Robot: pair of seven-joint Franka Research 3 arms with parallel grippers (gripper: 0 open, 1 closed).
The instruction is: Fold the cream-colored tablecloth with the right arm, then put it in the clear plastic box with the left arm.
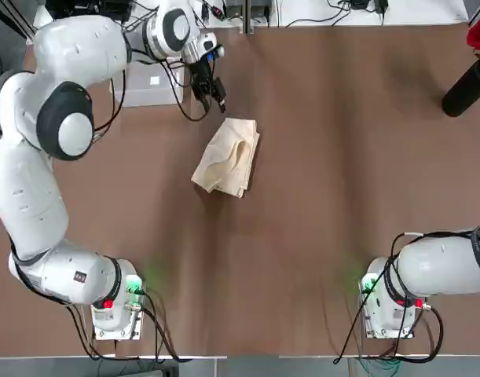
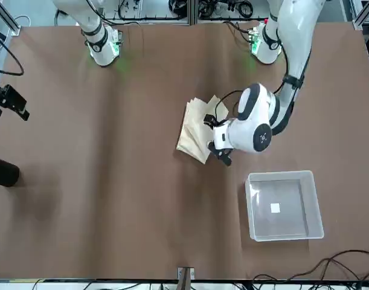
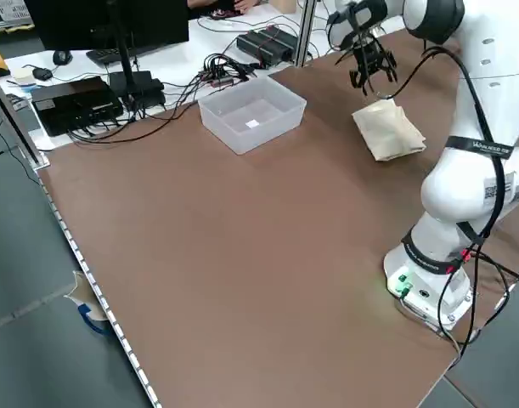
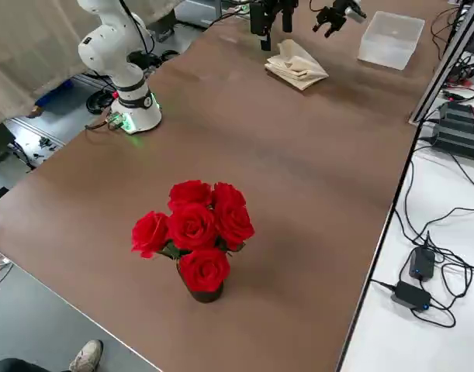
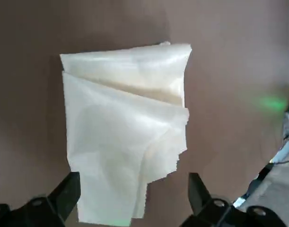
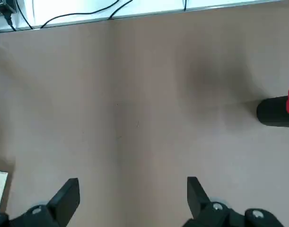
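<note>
The cream-colored tablecloth (image 1: 226,155) lies folded into a rumpled, layered rectangle on the brown table, left of the middle. My left gripper (image 1: 212,94) hangs open well above the table, beyond the cloth's far edge, apart from it. In the left wrist view the cloth (image 5: 125,142) fills the space ahead of the open left gripper (image 5: 133,194). The clear plastic box (image 2: 284,205) stands at the far left corner, with only a small white label inside. My right gripper (image 2: 9,99) is raised at the table's right side, open, with nothing in it (image 6: 130,198).
A black vase (image 1: 467,86) with red roses (image 4: 194,232) stands at the far right of the table. Cables, power bricks and electronics (image 3: 267,42) lie beyond the far edge. Bare brown tabletop (image 1: 342,196) stretches between the cloth and the vase.
</note>
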